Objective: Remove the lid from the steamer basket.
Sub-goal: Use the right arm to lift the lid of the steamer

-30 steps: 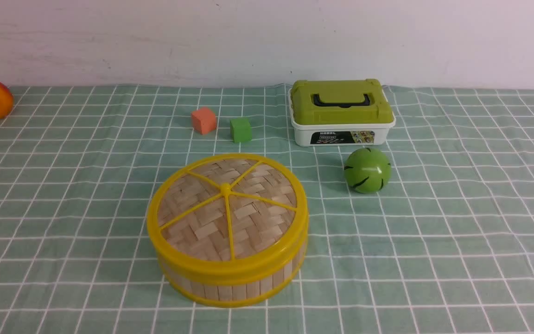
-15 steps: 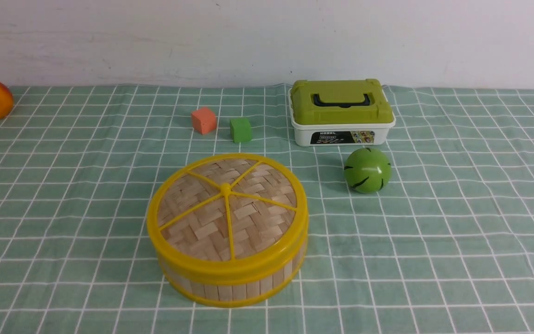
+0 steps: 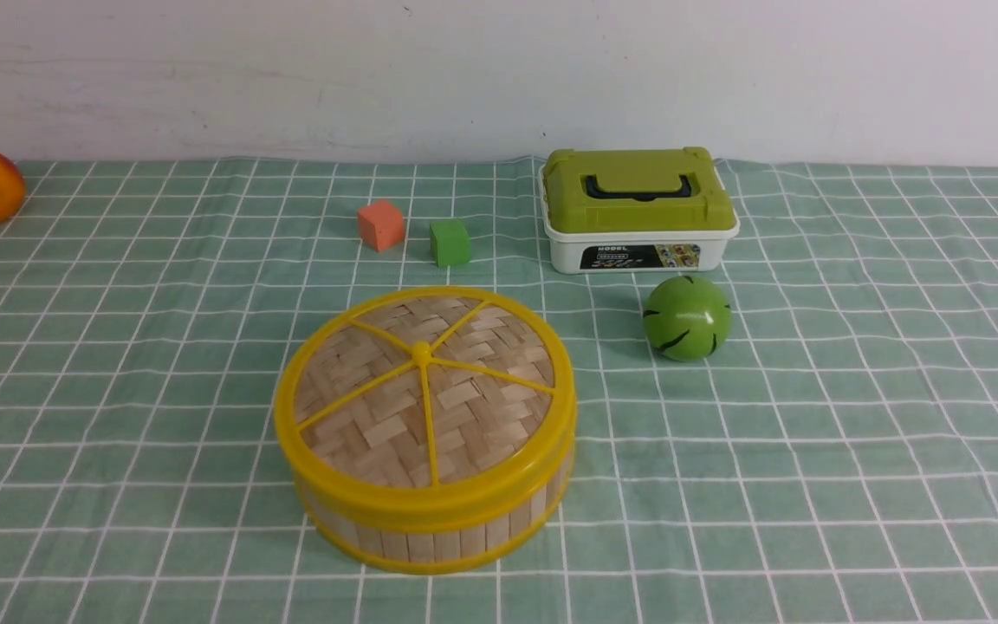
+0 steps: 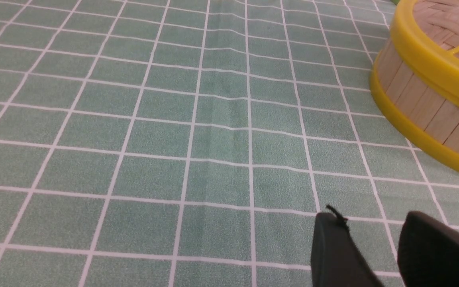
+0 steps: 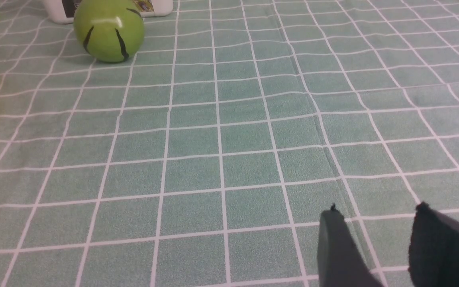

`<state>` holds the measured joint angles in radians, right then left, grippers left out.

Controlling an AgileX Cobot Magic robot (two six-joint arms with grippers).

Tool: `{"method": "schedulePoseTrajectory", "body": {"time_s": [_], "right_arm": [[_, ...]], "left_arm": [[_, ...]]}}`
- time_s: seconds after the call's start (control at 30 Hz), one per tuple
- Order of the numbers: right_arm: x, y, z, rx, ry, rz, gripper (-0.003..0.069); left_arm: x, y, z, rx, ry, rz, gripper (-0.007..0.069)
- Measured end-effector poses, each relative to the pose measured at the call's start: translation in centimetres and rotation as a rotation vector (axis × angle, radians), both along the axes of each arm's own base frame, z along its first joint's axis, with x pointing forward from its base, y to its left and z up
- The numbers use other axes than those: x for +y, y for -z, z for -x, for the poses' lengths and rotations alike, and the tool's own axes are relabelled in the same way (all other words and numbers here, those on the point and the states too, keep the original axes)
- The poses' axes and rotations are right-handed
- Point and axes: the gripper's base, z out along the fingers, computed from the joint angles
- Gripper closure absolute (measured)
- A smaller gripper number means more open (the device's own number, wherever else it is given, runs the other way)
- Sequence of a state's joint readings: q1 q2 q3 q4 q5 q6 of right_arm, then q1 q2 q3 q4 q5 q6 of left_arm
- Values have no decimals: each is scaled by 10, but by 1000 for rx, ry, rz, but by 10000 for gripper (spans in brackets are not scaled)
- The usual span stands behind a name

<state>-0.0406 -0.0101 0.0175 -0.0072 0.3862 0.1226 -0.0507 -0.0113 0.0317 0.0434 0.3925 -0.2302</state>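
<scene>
Hovering low, left pincer point(image 4: 371, 218) and right pincer point(image 5: 377, 210) gape.

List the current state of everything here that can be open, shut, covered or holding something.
lid: seated flat on the basket, not lifted.
steamer basket: covered, upright on the cloth.
white box: green top shut, black handle folded down.
left gripper: open, empty, near the cloth beside the basket, not touching it.
right gripper: open, empty, over bare cloth.

Front view overlooking tablecloth point(image 3: 811, 433), wrist views low, all sharing steamer basket point(image 3: 430, 542)
</scene>
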Motion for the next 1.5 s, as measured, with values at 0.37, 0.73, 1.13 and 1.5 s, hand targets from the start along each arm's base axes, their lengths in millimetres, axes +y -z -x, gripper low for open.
{"method": "schedulePoseTrajectory", "body": {"time_s": [0.37,0.73,1.13,1.5], "right_arm": [[0,0,0,0,0,0,418],[0,0,0,0,0,0,418],[0,0,0,0,0,0,418],[11,-1,0,-5,5,-433,418]], "left_arm": [[0,0,0,0,0,0,386],[0,0,0,0,0,0,386],[0,0,0,0,0,0,386],[0,0,0,0,0,0,386]]}}
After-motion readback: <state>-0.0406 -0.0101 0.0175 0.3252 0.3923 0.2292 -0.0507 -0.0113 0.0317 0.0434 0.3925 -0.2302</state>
